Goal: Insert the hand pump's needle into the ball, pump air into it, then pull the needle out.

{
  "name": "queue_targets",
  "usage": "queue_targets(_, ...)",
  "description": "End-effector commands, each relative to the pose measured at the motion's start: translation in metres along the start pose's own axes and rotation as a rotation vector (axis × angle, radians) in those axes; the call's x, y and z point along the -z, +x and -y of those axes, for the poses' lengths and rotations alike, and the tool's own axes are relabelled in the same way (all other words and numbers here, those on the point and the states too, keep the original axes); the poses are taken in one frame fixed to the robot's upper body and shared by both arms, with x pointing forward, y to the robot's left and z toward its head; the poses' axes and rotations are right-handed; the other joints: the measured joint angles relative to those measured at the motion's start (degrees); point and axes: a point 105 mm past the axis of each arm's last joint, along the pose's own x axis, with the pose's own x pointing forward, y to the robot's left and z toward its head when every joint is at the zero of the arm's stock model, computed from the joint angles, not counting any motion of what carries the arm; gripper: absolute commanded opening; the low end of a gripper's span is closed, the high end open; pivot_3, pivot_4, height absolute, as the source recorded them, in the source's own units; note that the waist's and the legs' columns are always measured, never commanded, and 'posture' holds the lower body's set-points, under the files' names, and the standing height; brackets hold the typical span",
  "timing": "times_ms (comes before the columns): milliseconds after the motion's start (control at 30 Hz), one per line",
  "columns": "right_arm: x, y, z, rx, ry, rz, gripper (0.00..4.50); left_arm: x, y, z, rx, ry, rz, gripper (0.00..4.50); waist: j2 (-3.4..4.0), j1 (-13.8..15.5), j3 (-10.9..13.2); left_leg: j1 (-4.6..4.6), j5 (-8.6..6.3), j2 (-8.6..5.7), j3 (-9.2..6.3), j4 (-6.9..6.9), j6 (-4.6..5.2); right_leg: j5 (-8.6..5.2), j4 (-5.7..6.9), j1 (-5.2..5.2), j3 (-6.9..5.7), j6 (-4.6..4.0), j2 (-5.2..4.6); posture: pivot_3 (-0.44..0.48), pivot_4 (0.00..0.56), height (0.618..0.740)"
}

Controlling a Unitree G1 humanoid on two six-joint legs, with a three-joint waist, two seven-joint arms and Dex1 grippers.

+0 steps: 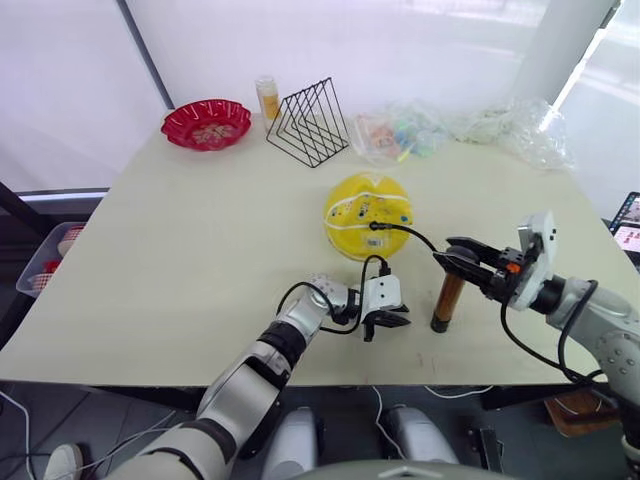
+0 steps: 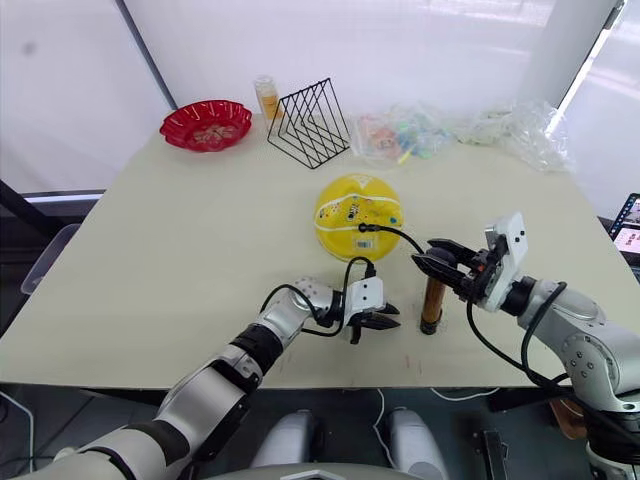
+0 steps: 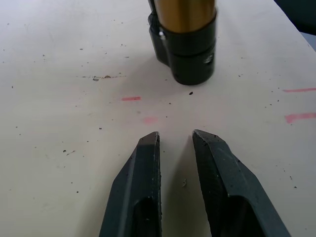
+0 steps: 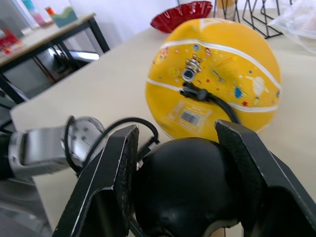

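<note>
- Farthest to the left, a red scalloped bowl (image 1: 207, 124) is seen near the far edge of the table (image 1: 180, 260); small pale and reddish pieces lie in it, and what they are cannot be told.
- Just beside it to the right, a small clear jar (image 1: 267, 97) with orange-yellow contents is stood upright, and a black wire rack (image 1: 311, 122) is set next to the jar with nothing in its slots.
- Further right along the far edge, crumpled clear plastic bags (image 1: 470, 128) are spread out; colourful small items are seen inside one of them.
- Near the middle of the table, the ball (image 1: 368, 214) is rested, with the needle (image 4: 190, 90) plugged into its valve by its black connector.
- From there the black hose (image 1: 408, 233) is led to the right, to the top of the hand pump.
- At the front edge, the left gripper (image 1: 385, 320) is held low over the table, its fingers (image 3: 139, 187) parted by a narrow gap and nothing held between them.
- Just to its right, the hand pump (image 1: 445, 300) is held upright, its black base cap close to the left fingertips but apart from them.
- At the pump's top, the black handle (image 4: 190, 187) is enclosed by the right gripper (image 1: 462, 259), whose fingers are seen on either side of it.
</note>
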Motion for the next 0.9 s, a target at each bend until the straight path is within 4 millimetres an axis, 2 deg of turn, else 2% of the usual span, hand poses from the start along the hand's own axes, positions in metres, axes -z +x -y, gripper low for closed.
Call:
queue_targets(33,-0.041,-0.002,-0.015,-0.051,-0.083,0.102,1.97,0.042,-0.004,0.025,0.069,-0.128,-0.109,1.39,0.07,-0.04,0.05,-0.02,0.0,0.0,-0.01,0.0,0.0,0.06,0.0,-0.04,0.03,-0.08,0.0,0.0,0.15,0.735)
queue_targets(100,-0.05,-0.001,-0.019,-0.068,-0.082,0.122,1.97,0.035,-0.004,0.024,0.071,-0.138,-0.067,1.9,0.09,-0.05,0.07,-0.06,0.0,0.0,0.02,-0.01,0.0,0.11,0.01,-0.07,0.02,-0.11,0.04,0.0,0.15,0.735)
queue_targets(133,-0.053,-0.001,-0.021,-0.074,-0.083,0.126,1.97,0.032,-0.003,0.023,0.068,-0.136,-0.051,2.44,0.09,-0.01,0.08,-0.06,0.0,0.01,0.04,-0.03,0.0,0.11,0.01,-0.07,0.0,-0.12,0.06,0.0,0.15,0.735)
queue_targets(233,-0.055,0.002,-0.026,-0.094,-0.072,0.128,1.97,0.023,-0.003,0.018,0.037,-0.117,-0.006,3.43,0.16,0.28,0.12,-0.1,0.0,0.01,0.01,-0.05,0.0,0.1,0.01,-0.08,-0.08,-0.15,0.07,0.0,0.15,0.735)
queue_targets(267,-0.055,0.002,-0.027,-0.096,-0.069,0.127,1.97,0.022,-0.003,0.017,0.03,-0.115,0.003,3.98,0.18,0.31,0.13,-0.12,0.0,0.0,0.0,-0.03,0.0,0.11,0.02,-0.08,-0.09,-0.14,0.06,0.0,0.15,0.735)
queue_targets(333,-0.053,0.004,-0.029,-0.098,-0.058,0.127,1.97,0.016,-0.004,0.015,0.019,-0.114,0.035,4.44,0.2,0.24,0.16,-0.13,0.0,0.0,0.05,0.03,0.0,0.09,0.02,-0.07,-0.05,-0.14,0.03,0.0,0.15,0.735)
queue_targets(767,-0.029,0.014,-0.036,-0.103,0.043,0.121,1.97,-0.009,-0.008,0.001,-0.049,-0.189,0.206,4.5,0.59,-0.07,0.76,-0.2,0.01,0.01,0.12,0.18,0.0,0.09,0.2,-0.22,0.07,0.13,0.13,0.0,0.15,0.735)
queue_targets(900,-0.024,0.016,-0.035,-0.096,0.054,0.119,1.97,-0.014,-0.006,0.004,-0.028,-0.184,0.227,4.5,0.63,-0.04,0.93,-0.25,0.01,0.0,0.13,0.18,0.0,0.09,0.21,-0.24,0.07,0.14,0.13,0.0,0.15,0.735)
